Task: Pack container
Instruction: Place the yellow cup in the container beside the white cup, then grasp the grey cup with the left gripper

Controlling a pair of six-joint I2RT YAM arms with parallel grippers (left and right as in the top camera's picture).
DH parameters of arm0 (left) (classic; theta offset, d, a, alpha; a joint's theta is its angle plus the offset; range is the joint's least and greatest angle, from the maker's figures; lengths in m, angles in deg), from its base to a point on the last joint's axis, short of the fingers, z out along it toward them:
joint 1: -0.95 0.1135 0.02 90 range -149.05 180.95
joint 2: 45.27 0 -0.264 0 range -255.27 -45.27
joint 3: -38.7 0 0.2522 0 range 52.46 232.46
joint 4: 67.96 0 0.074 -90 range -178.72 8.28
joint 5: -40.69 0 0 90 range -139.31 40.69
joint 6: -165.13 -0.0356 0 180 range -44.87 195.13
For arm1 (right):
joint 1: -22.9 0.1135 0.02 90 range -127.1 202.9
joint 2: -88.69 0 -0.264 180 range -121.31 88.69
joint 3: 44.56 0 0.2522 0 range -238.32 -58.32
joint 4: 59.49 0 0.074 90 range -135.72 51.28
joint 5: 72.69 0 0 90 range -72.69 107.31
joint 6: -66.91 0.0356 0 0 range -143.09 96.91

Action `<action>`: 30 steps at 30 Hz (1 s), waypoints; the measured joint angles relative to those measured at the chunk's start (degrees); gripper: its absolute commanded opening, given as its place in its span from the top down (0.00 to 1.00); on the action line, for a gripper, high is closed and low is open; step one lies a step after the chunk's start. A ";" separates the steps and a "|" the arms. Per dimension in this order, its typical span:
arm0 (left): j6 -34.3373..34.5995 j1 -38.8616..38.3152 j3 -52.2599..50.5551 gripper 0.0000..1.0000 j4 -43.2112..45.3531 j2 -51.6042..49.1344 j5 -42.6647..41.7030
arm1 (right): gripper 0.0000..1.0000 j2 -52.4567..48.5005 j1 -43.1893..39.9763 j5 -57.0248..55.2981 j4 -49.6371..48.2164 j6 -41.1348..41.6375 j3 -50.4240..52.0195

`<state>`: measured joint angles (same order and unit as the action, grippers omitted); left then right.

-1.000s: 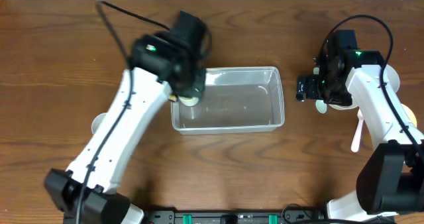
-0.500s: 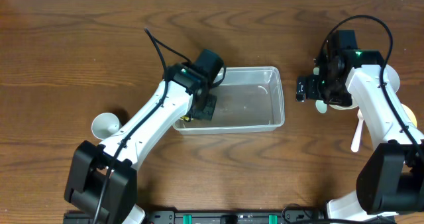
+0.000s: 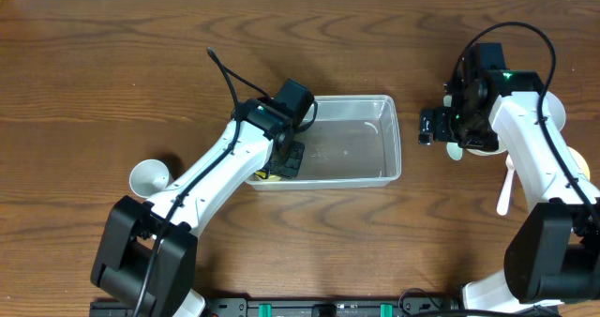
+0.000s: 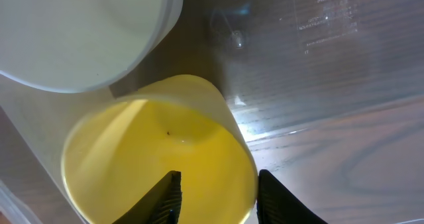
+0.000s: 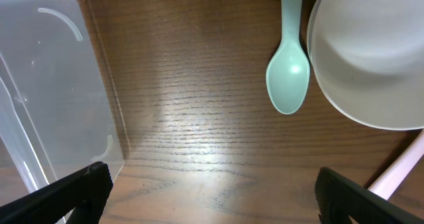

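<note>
All around, grained brown table (image 3: 94, 73); right gripper (image 5: 212, 197) gapes wide, mint spoon (image 5: 288, 78) ahead; left gripper (image 4: 218, 201) straddles a glossy yellow cup (image 4: 152, 151) rim inside the clear container (image 3: 396, 139), grip unclear.

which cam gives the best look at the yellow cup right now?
Left wrist: the yellow cup fills the lower left of the frame inside the container, mouth toward the camera, left gripper at its rim. Overhead shows only a yellow sliver under the left arm. Right wrist doesn't show it.
</note>
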<state>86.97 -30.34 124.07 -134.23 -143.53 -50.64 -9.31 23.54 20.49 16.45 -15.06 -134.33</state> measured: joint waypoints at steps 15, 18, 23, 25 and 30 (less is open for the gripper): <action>-0.07 5.49 20.06 0.44 -14.71 11.58 9.57 | 0.01 0.00 0.00 0.00 0.15 0.00 0.00; 1.25 13.55 21.59 0.43 -16.28 17.44 11.04 | 0.01 0.00 0.00 0.00 0.15 -0.02 0.00; 3.39 29.11 21.14 0.43 -19.47 19.61 10.60 | 0.01 0.00 0.00 0.02 -0.04 -0.15 0.00; 3.63 33.20 19.02 0.42 -19.54 18.60 8.68 | 0.01 0.00 0.00 -0.02 -0.13 -0.17 0.00; 4.15 38.97 10.54 0.42 -17.62 13.79 5.68 | 0.01 0.00 0.00 0.00 -0.07 -0.17 0.00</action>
<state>91.12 8.63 134.61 -151.85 -129.74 -44.95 -9.31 23.54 20.49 16.38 -15.24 -134.33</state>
